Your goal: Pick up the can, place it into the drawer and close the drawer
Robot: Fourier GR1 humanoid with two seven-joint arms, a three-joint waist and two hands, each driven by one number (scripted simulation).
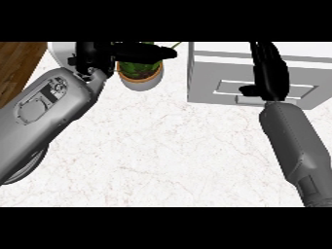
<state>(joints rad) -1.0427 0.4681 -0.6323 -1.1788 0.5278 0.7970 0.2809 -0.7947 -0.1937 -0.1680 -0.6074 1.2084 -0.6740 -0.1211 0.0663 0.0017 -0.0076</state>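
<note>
The white drawer unit (212,73) stands at the counter's back right, and its front panel with a recessed handle (301,91) faces me and looks flush with the unit. My right hand (269,73) lies over that front, fingers straight and pointing away from me, with the thumb (249,90) sticking out to the left by the handle. My left hand (95,57) is raised at the back left, its fingers stretched to the right above a potted plant and holding nothing. No can shows anywhere; the inside of the drawer is hidden.
A white pot with a green plant (141,77) stands just left of the drawer unit, under my left hand's fingers. The marble counter (168,146) ends at the left, where wooden floor (10,58) shows. My left forearm (32,116) covers the counter's left part.
</note>
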